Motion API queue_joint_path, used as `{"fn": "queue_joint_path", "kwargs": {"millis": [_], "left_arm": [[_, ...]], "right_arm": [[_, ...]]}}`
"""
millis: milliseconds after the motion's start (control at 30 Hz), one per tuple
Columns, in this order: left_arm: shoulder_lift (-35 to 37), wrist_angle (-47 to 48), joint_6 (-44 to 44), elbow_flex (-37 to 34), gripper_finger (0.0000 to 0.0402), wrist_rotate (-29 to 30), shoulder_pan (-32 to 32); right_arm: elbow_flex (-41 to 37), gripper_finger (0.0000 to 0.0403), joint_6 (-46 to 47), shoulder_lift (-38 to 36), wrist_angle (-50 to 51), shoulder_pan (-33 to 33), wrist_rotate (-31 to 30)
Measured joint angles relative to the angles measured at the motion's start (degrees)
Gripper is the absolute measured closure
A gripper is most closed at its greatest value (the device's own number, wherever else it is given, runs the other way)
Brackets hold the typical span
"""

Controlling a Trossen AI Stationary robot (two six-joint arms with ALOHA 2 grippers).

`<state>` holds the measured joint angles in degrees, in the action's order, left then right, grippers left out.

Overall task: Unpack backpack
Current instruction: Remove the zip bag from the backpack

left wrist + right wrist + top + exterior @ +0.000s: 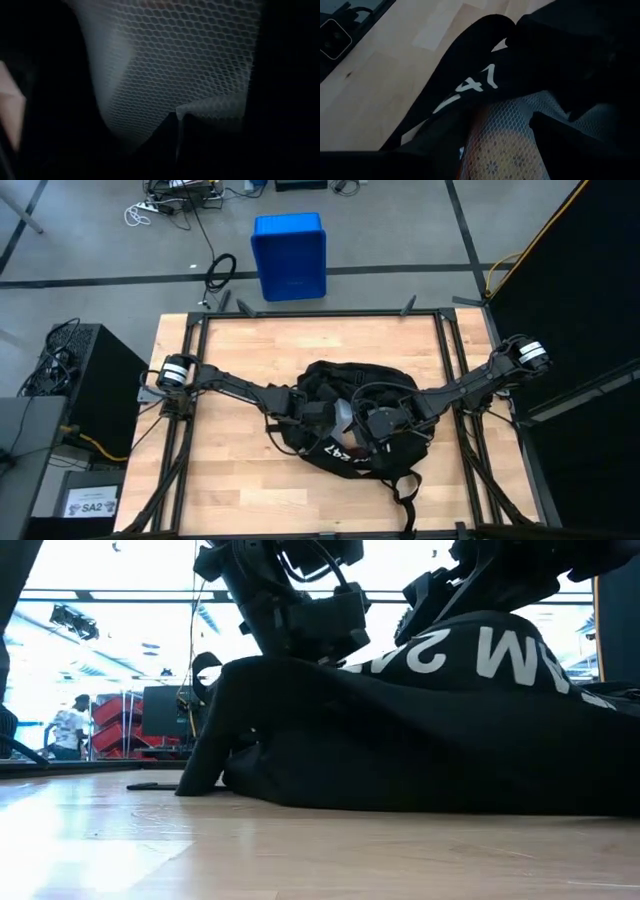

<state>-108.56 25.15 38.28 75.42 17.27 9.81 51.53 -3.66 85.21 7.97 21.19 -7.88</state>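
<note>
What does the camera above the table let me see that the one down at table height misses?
Only the high view shows the blue crate on the floor beyond the table, the table's whole wooden top, and both arms reaching into the backpack from opposite sides. Only the low view shows the room behind, with a person standing far off. Both show the black backpack and its white lettering.

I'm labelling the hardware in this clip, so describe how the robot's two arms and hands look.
Both arms are dark, slim, jointed links. Each has a silver-and-black cylindrical shoulder motor, on the left arm and the right arm. Thin black cables loop near the blocky black wrist housings above the left hand and right hand. A pale marking is visible along the left forearm; the fingers are hidden against the large black soft fabric backpack.
</note>
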Motion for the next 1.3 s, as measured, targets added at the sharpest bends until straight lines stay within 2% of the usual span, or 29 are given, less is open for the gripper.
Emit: {"fn": "queue_joint_path", "kwargs": {"millis": [367, 667, 1067, 1300], "left_arm": [[5.92, 3.14, -0.36, -0.02, 0.0401, 2.80, 1.66], [7.86, -0.20, -0.07, 0.02, 0.0401, 3.58, 2.51], [7.86, 7.76, 0.61, 0.00, 0.0399, 2.38, 2.22], [8.99, 15.61, 3.27, 1.57, 0.0363, 3.55, 2.20]], "right_arm": [[0.00, 0.0213, -0.66, -0.02, 1.37, 0.00, -1.16], [0.00, 0.0201, -0.95, -0.02, 1.25, 0.00, -1.41], [0.00, 0.0180, -0.95, -0.02, 1.72, -0.04, -1.55], [0.00, 0.0192, -0.92, -0.02, 1.58, -0.15, -1.55]]}}
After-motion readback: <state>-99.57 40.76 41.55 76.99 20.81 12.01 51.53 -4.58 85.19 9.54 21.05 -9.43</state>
